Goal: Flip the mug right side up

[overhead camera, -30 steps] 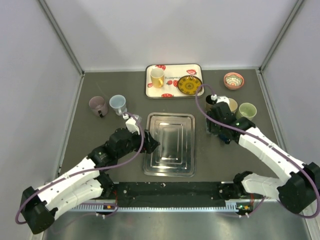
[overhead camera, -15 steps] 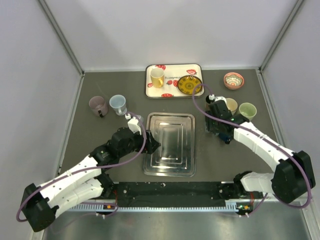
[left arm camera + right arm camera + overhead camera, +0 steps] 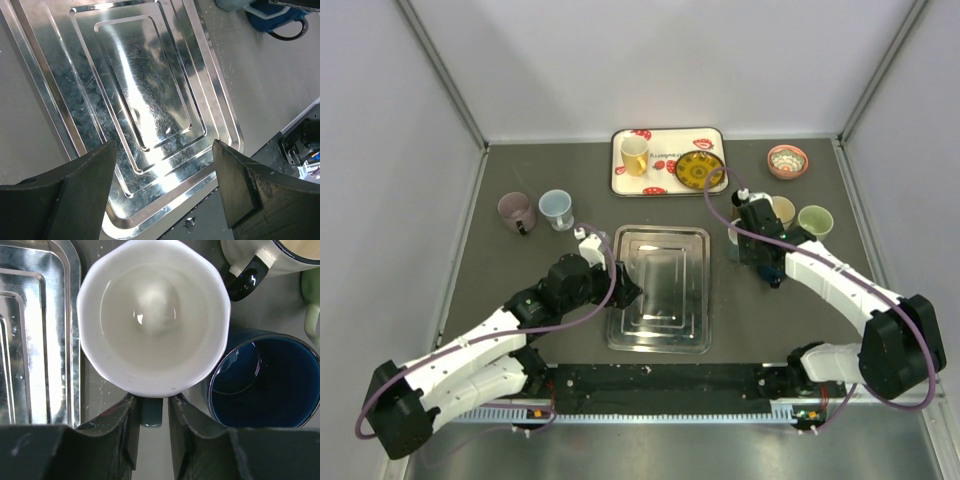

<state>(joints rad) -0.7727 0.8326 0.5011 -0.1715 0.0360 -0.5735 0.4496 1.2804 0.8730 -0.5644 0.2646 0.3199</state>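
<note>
White glazed inside and mouth-up: seen from the right wrist, the white mug now opens straight toward the camera. The right gripper has its jaws closing on the mug's dark teal handle, which points to 6 o'clock in that view. From above, over the last second the right forearm has swung in toward the middle, and a pale rim has come into sight at the gripper's 9 o'clock side. I read that as the grasp only just being made. What seems next is to take firm hold. Whether the base already rests on the tabletop cannot be told.

The mug stands just off the 3 o'clock edge of the metal tray, crowded by a blue mug just beside it at 4 o'clock. A cream mug and a green mug lie further round, so the grasp wants care. The left gripper hangs over the metal tray with jaws spread wide, holding nothing, barely shifted.

The tabletop is dark grey and matt, lightly scuffed, fenced by pale walls. At 12 o'clock a printed tray carries a yellow mug and a patterned plate. A small bowl sits at 1 o'clock; a purple mug and a light blue mug at 10 o'clock.
</note>
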